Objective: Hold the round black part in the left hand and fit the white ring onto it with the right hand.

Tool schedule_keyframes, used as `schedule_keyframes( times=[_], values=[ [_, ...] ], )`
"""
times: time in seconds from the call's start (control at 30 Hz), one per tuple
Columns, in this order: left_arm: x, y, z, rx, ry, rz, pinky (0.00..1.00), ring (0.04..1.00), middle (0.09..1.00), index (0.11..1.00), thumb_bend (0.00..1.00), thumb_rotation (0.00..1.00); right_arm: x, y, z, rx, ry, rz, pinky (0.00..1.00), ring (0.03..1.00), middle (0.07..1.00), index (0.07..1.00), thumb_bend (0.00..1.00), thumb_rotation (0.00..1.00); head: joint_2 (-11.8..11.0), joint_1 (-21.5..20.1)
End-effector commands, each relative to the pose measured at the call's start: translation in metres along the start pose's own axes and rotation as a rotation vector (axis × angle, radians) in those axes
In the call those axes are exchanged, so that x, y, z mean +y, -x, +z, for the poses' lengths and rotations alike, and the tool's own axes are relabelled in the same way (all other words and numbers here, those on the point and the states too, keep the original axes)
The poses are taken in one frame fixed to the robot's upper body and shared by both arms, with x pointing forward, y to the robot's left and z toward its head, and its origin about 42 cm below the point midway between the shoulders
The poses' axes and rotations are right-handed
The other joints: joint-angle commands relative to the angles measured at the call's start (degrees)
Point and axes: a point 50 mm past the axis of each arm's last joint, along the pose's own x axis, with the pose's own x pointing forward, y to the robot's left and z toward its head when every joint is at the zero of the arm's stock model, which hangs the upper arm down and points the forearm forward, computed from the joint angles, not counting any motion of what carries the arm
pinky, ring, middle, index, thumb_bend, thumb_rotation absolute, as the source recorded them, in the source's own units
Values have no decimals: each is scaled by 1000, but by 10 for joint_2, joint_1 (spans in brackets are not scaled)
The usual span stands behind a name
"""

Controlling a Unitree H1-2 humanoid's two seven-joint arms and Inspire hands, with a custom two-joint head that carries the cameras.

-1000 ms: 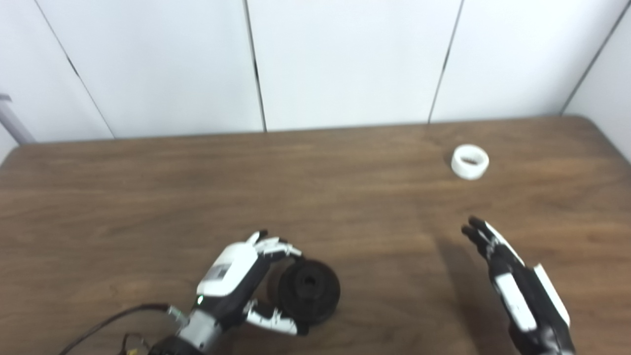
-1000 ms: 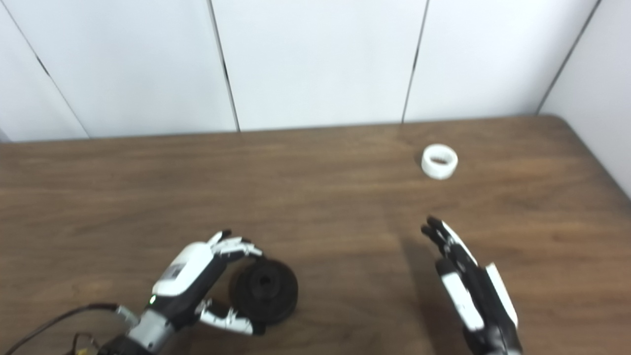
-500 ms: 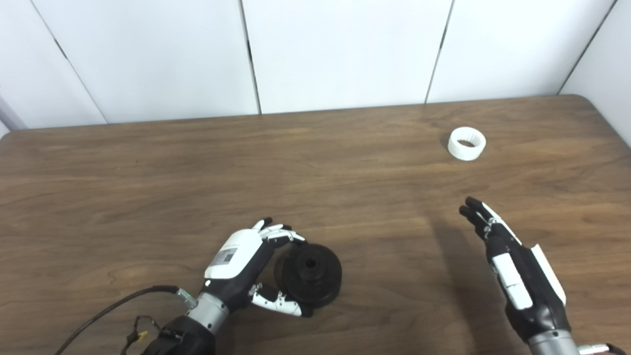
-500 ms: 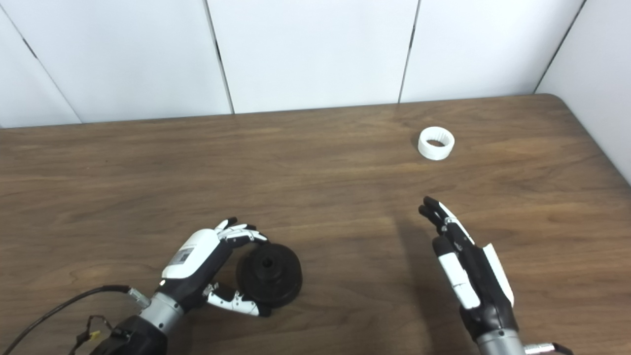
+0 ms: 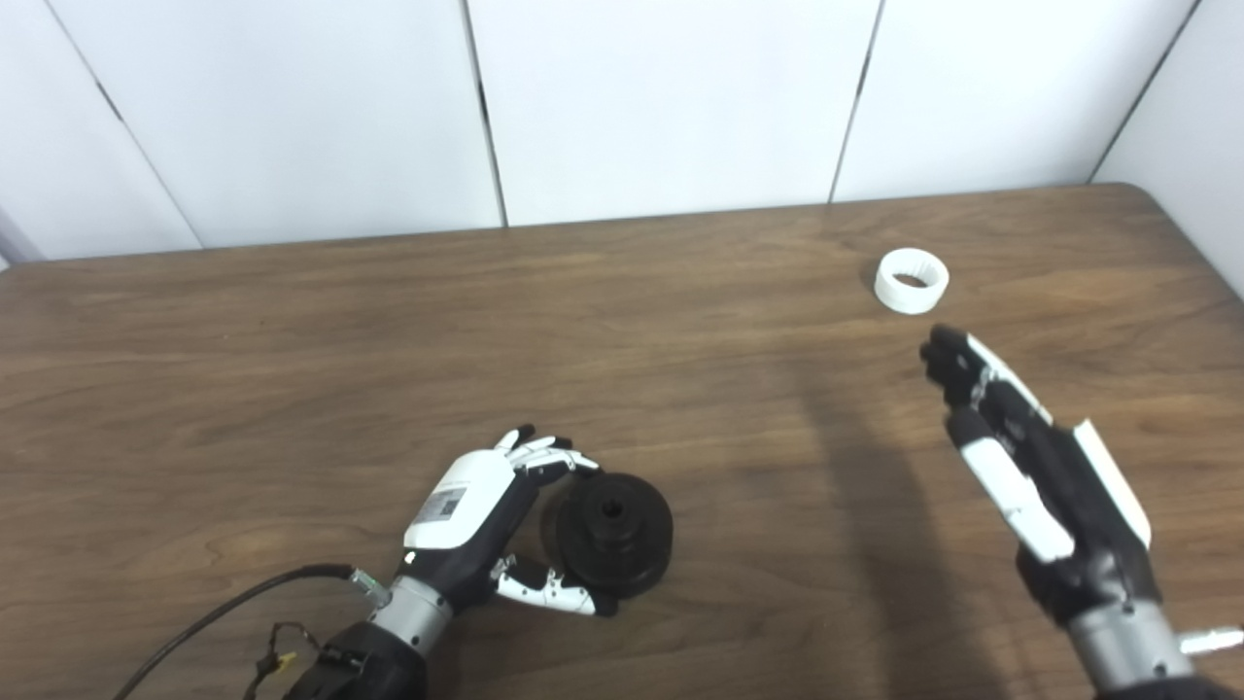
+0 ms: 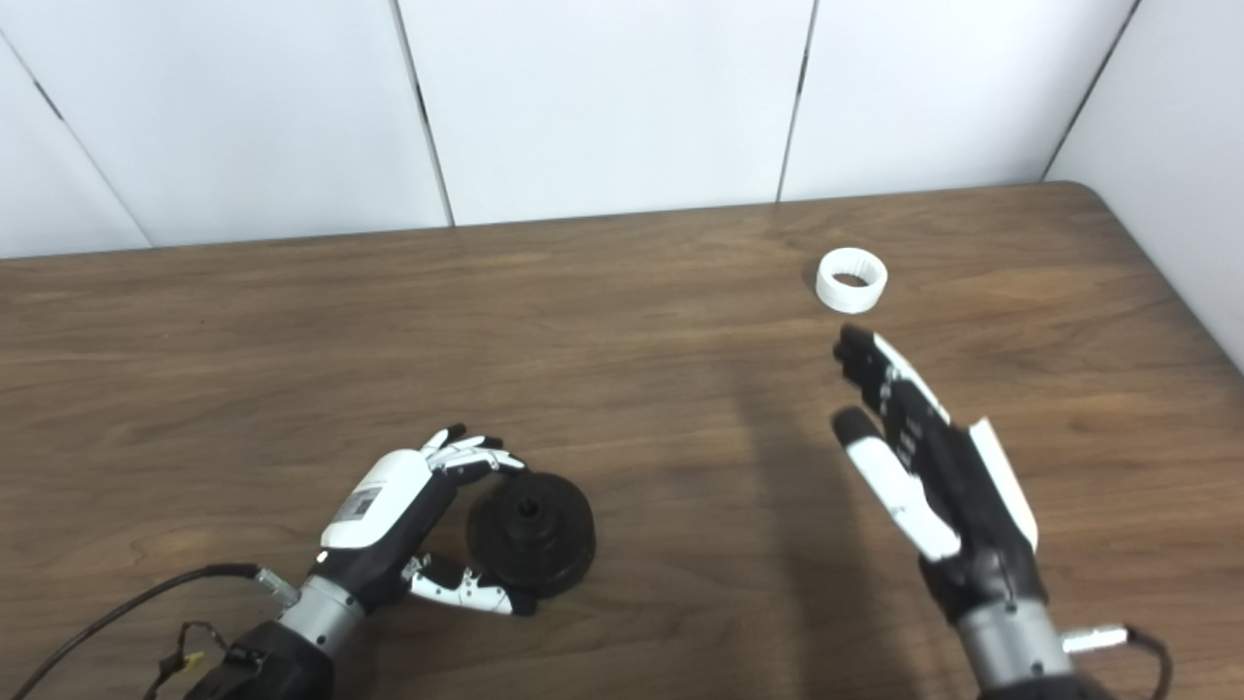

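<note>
The round black part (image 5: 612,533) lies flat on the wooden table (image 5: 292,340) near the front, its hub facing up. My left hand (image 5: 481,520) wraps around its left side, with the fingers at its far edge and the thumb at its near edge. The white ring (image 5: 911,280) lies on the table at the far right, apart from both hands; it also shows in the right eye view (image 6: 851,280). My right hand (image 5: 1030,457) is open and empty, fingers stretched out, held above the table with its fingertips a short way in front of the ring.
White wall panels (image 5: 661,97) stand behind the table's far edge and along its right side. A black cable (image 5: 224,612) trails from my left wrist to the front left.
My right hand has moved forward and up toward the white ring. My left hand and the black part have stayed put. The camera tilted a little early on.
</note>
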Motion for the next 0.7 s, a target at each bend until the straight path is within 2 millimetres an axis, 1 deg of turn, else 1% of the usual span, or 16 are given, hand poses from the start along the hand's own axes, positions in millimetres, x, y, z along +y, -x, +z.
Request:
schedule_keyframes(
  times=[0.0,0.07,0.1,0.13,0.2,0.27,0.33,0.37,0.43,0.5,0.6,0.67],
  values=[
    [1,2,-11,38,-51,-19,1000,890,788,485,525,60,-8,-6,20,-75,134,-6,868,908,907,897,687,659,-2,-4],
    [1,5,-14,35,-57,-15,1000,886,783,485,525,58,-17,-18,29,-84,280,1,869,908,901,893,723,643,-5,-11],
    [1,6,-15,35,-62,-14,1000,883,780,486,525,58,-22,-26,32,-78,337,4,877,906,898,892,744,609,-9,-18],
    [1,7,-16,37,-69,-18,1000,882,778,486,525,58,-27,-34,34,-71,386,7,885,908,900,885,758,552,-10,-21],
    [1,9,-18,38,-79,-21,1000,886,780,486,524,59,-34,-49,38,-53,454,13,879,913,912,879,784,463,-13,-30],
    [1,11,-19,39,-82,-22,1000,888,780,486,524,59,-40,-61,42,-31,507,21,870,915,917,877,800,430,-17,-37],
    [1,13,-20,41,-89,-22,1000,891,782,486,524,59,-47,-78,44,-13,567,32,814,889,909,885,844,394,-20,-44],
    [2,15,-21,40,-94,-20,1000,891,782,486,524,59,-50,-87,45,-2,604,36,810,887,910,887,855,384,-22,-48],
    [2,17,-22,43,-100,-21,1000,890,783,486,524,59,-53,-102,44,22,665,42,857,924,931,892,878,366,-26,-57],
    [2,20,-24,49,-103,-25,1000,893,790,487,523,60,-54,-114,40,44,701,47,879,949,948,894,886,338,-28,-63],
    [3,23,-25,48,-110,-19,1000,885,789,486,524,60,-58,-131,32,71,728,50,843,957,965,900,899,281,-33,-71],
    [4,25,-27,46,-111,-17,1000,883,788,486,524,60,-60,-144,26,83,750,56,834,962,969,900,906,267,-38,-78]
  ],
)
